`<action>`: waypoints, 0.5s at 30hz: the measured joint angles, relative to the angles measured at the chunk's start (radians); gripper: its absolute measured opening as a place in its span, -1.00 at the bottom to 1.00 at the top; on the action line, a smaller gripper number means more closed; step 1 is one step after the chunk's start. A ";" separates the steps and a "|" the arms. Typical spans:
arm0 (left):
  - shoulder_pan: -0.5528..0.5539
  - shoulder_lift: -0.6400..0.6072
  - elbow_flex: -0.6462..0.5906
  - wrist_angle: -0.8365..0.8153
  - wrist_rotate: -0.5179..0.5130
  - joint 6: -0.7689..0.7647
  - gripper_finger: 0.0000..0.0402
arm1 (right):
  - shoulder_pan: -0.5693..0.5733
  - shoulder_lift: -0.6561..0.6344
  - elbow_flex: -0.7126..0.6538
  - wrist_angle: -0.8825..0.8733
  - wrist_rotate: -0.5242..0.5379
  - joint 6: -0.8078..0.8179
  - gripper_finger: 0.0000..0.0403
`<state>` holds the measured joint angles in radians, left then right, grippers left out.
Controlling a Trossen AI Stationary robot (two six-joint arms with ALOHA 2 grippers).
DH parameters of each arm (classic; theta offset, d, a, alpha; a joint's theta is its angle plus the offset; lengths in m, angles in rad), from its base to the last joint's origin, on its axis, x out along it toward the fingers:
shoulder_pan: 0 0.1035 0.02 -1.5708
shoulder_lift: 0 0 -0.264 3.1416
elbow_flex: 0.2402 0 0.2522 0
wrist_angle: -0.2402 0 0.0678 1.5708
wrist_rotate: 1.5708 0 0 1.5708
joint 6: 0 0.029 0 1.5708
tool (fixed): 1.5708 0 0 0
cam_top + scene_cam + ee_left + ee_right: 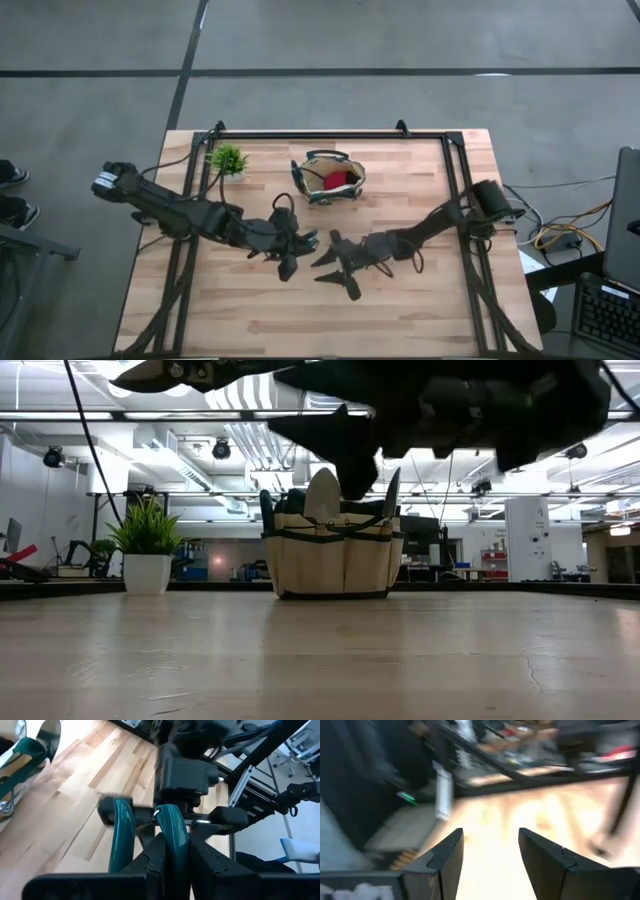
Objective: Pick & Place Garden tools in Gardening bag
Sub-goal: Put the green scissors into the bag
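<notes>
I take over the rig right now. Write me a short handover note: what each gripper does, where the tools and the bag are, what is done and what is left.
Left gripper: raised over mid-table, fingers shut on a teal-handled pruner.
Right gripper: beside the left one, fingers open and empty.
Bag: upright at the back of the table, next to the plant.
Done: a trowel stands up out of the bag, and a red piece lies inside it. No tools are visible on the table.
Left: carry the pruner to the bag and drop it in. The bag's full contents cannot be seen from here.
</notes>
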<state>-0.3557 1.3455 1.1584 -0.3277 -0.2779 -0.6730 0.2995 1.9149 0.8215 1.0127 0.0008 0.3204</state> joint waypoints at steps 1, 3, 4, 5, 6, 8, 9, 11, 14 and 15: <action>-0.002 0.001 0.000 -0.002 0.000 -0.005 -0.73 | 0.008 -0.028 0.002 -0.069 0.053 -0.048 -0.11; -0.007 0.001 -0.001 -0.006 0.000 -0.018 -0.73 | 0.026 -0.082 0.005 -0.179 0.169 -0.136 -0.15; -0.009 0.002 -0.001 -0.006 0.000 -0.019 -0.73 | 0.036 -0.108 0.006 -0.221 0.225 -0.172 -0.16; -0.012 0.002 -0.001 -0.007 0.000 -0.020 -0.73 | 0.045 -0.131 0.007 -0.253 0.274 -0.211 -0.18; -0.015 0.002 -0.001 -0.006 0.000 -0.020 -0.73 | 0.055 -0.152 0.007 -0.279 0.315 -0.252 -0.19; -0.021 0.002 -0.001 -0.006 0.000 -0.024 -0.73 | 0.071 -0.183 0.007 -0.302 0.369 -0.321 -0.21; -0.022 0.002 -0.001 -0.006 0.000 -0.025 -0.73 | 0.076 -0.192 0.007 -0.302 0.384 -0.351 -0.22; -0.023 0.007 -0.001 -0.004 0.000 -0.027 -0.73 | 0.081 -0.204 0.007 -0.301 0.411 -0.386 -0.24; -0.023 0.020 -0.001 -0.004 -0.001 -0.029 -0.73 | 0.075 -0.206 0.016 -0.300 0.451 -0.406 -0.24; -0.023 0.027 -0.001 -0.002 -0.001 -0.029 -0.73 | 0.072 -0.204 0.022 -0.300 0.466 -0.406 -0.23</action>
<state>-0.3787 1.3721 1.1576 -0.3300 -0.2792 -0.7018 0.3710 1.7105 0.8432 0.7128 0.4664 -0.0858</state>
